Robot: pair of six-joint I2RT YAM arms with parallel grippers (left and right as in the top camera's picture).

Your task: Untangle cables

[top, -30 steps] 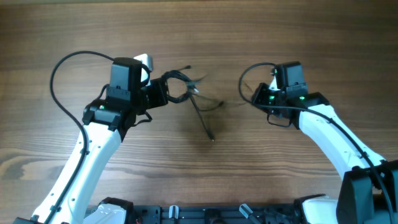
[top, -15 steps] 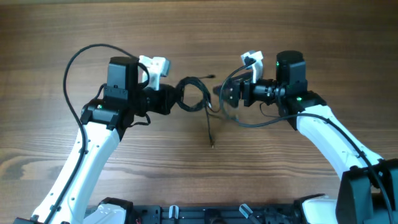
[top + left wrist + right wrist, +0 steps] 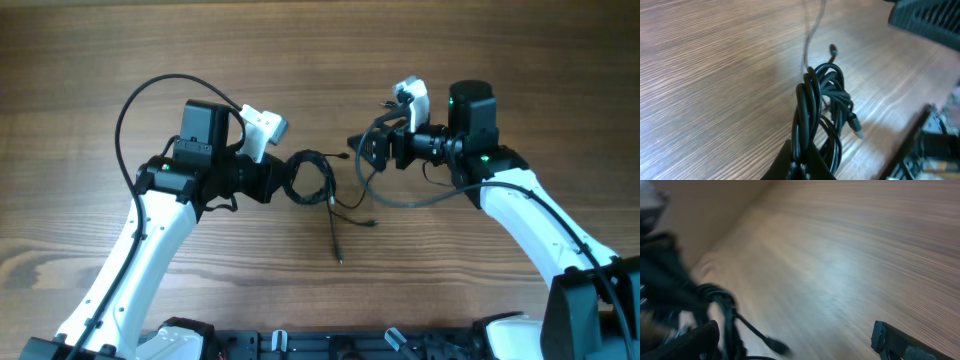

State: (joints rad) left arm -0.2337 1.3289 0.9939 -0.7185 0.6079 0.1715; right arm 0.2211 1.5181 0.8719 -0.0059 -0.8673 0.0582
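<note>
The cables (image 3: 312, 178) are thin black cords wound into a loose coil that hangs at the table's middle. My left gripper (image 3: 276, 181) is shut on the coil's left side. In the left wrist view the bundle (image 3: 821, 98) rises from my shut fingertips (image 3: 804, 169), with one small plug (image 3: 857, 128) sticking out to the right and another (image 3: 832, 49) at the top. One strand trails down to a tip (image 3: 340, 259) on the wood. My right gripper (image 3: 359, 154) stands open just right of the coil, holding nothing. A cord's plug (image 3: 775, 345) lies between its spread fingers (image 3: 700, 339).
The tabletop (image 3: 320, 60) is bare wood. Thick black wires loop from each arm: one over the left arm (image 3: 130, 100), one under the right wrist (image 3: 410, 200). The arm bases sit along the front edge (image 3: 320, 345).
My right gripper has swung left toward the coil and opened wide. My left gripper has carried the coil slightly right and toward the front, still shut on it.
</note>
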